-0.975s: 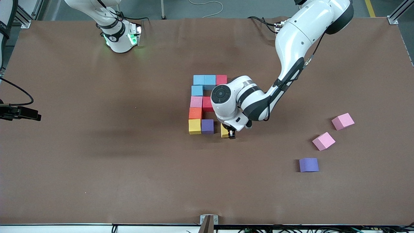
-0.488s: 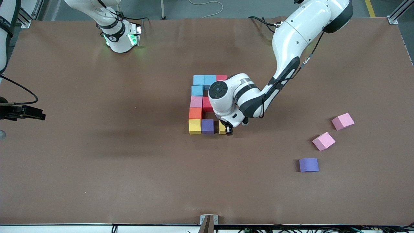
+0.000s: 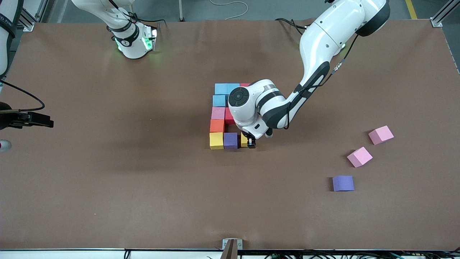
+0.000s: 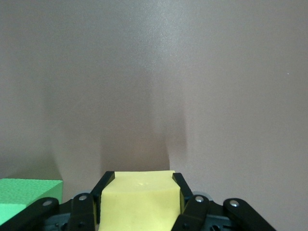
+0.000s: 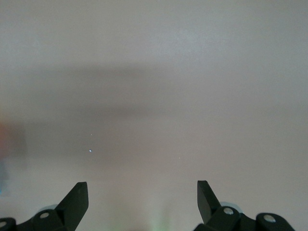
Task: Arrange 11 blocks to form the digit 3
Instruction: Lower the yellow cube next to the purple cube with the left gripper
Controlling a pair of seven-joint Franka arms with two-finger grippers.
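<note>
- Digit 3 [image 3: 223,117] is found partly built at the middle of the worktop [image 3: 107,180]: a bar of two light blue blocks [image 3: 226,88] and a red block [image 3: 245,85], a light blue block [image 3: 218,100] next, then pink [image 3: 217,113] with red [image 3: 228,116] beside it, orange [image 3: 217,125], and yellow [image 3: 216,140] with purple [image 3: 230,140] in the bar nearest the front camera.
- A yellow block [image 4: 139,199] is gripped between the closed fingers of the left tool [image 3: 251,143], low at the end of that nearest bar, just beside the purple block; release is judged still outstanding.
- A green block [image 4: 26,197] is seen beside the held block in the left wrist view; its seat in the figure is hidden under the arm in the front view.
- Two pink spare blocks [image 3: 370,145] and a purple spare block [image 3: 343,183] lie well apart, toward the left arm's end.
- The right tool [image 5: 142,202] is held wide open and empty over bare worktop; that arm waits.
- The worktop is covered in plain brown matte sheet; grey floor, cables and frame posts are seen past its edge.
</note>
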